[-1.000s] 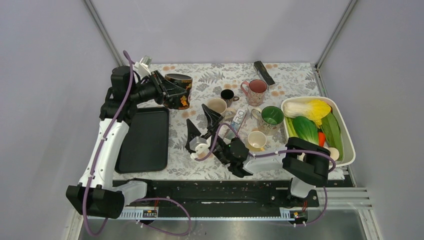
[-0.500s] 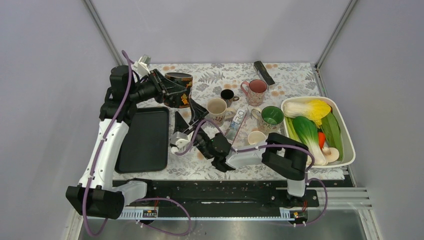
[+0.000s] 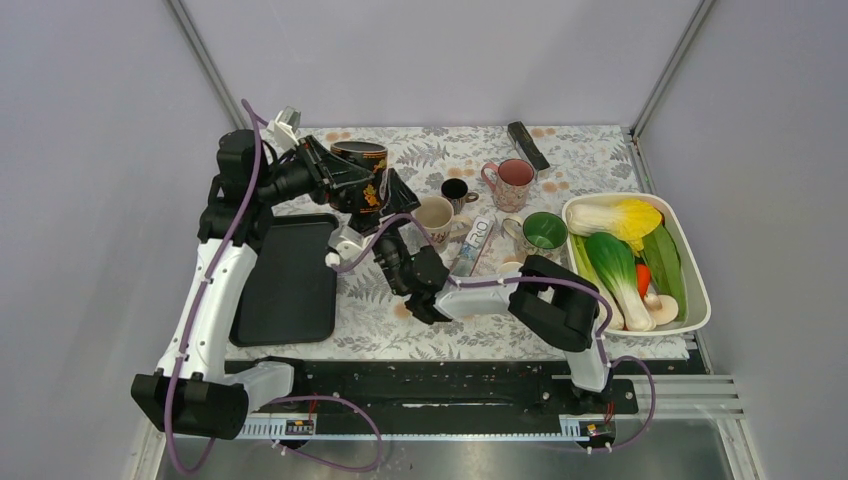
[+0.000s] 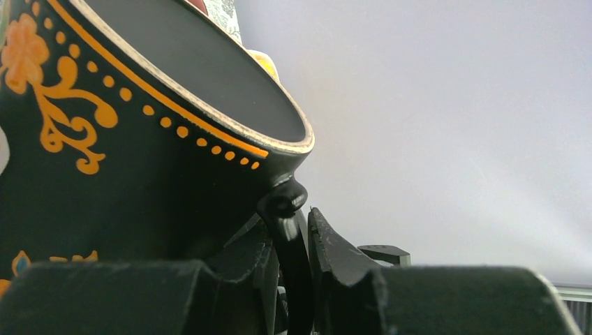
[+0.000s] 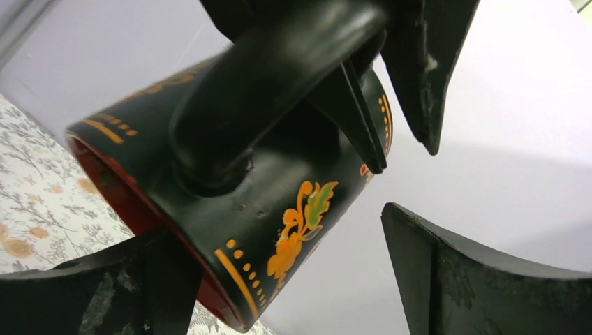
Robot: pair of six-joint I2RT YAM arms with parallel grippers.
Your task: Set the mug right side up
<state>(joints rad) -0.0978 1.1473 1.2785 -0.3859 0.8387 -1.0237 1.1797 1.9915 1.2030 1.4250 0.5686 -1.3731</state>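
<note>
The black mug (image 3: 360, 158) with orange flowers hangs in the air over the table's back left. My left gripper (image 3: 336, 181) is shut on its handle (image 4: 289, 241); the left wrist view shows the mug (image 4: 139, 139) just above the gripper (image 4: 294, 234). In the right wrist view the mug (image 5: 279, 202) is tilted, and its red-lined mouth points down and left toward the table. My right gripper (image 3: 376, 205) is open just below and right of the mug. Its jaws (image 5: 276, 234) straddle the mug's lower wall with a gap on the right side.
A black tray (image 3: 290, 280) lies below the left arm. A beige mug (image 3: 433, 212), a small black cup (image 3: 455, 188), a pink mug (image 3: 512, 178), a green mug (image 3: 543, 232) and a bottle (image 3: 474, 240) stand mid-table. A white basin (image 3: 690, 250) of vegetables sits at the right.
My right arm has swung left and toward the back of the table, bringing its open gripper up to the mug. My left gripper still holds the mug in nearly the same place.
</note>
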